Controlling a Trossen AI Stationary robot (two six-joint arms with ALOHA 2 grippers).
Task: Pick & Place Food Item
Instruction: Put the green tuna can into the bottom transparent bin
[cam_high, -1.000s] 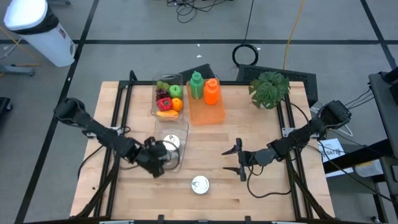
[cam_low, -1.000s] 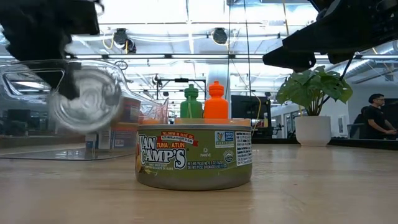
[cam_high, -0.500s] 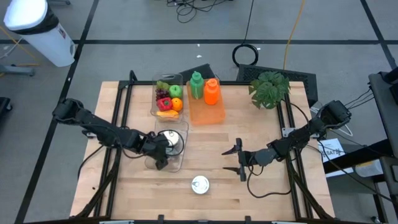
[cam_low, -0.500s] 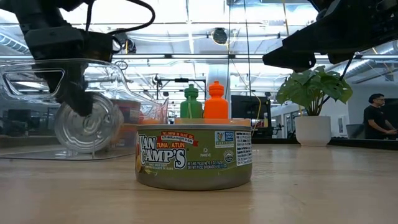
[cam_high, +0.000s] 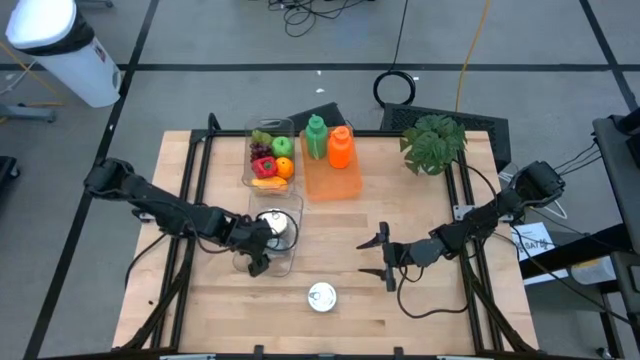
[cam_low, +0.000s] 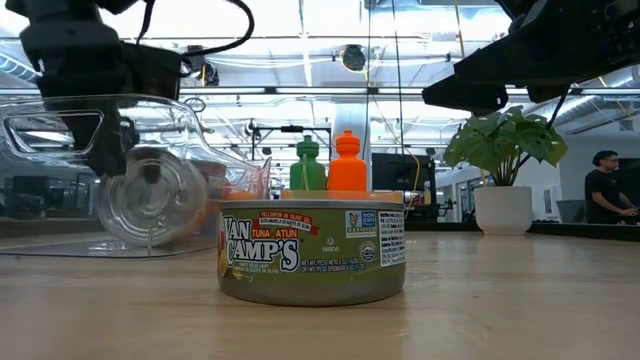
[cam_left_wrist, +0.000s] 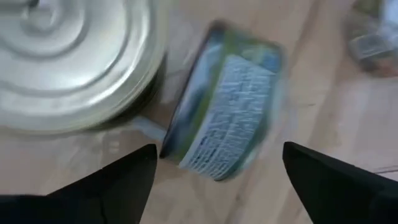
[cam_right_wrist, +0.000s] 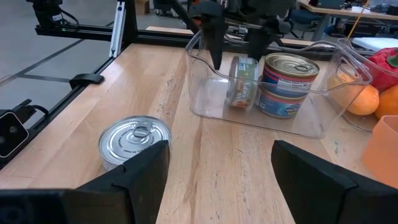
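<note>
On the wooden table (cam_high: 420, 300), nearest the front edge at about 6 o'clock from its middle, a Van Camp's tuna can (cam_high: 321, 296) stands upright, alone and untouched; the low view shows its label side-on.

A little farther in, at about 9 o'clock from the middle, the left gripper (cam_high: 262, 246) hangs over a clear plastic bin (cam_high: 290, 262). Its fingers are spread wide and grip nothing. Between them, inside the bin, a second can (cam_right_wrist: 243, 82) is tipped on its edge, leaning against an upright can (cam_right_wrist: 287, 84) that also sits in the bin. Whether the fingers touch the tilted can I cannot tell.

At about 3 o'clock, the right gripper (cam_high: 383, 252) hovers above the bare table, jaws parted and empty, well apart from the lone can.

Farther back, at 12 o'clock, another clear container holds fruit (cam_high: 271, 160), with an orange tray (cam_high: 340, 182) just beside it carrying a green bottle (cam_high: 316, 137) and an orange bottle (cam_high: 340, 147). A potted plant (cam_high: 433, 143) sits at about 1 o'clock near the far edge.
</note>
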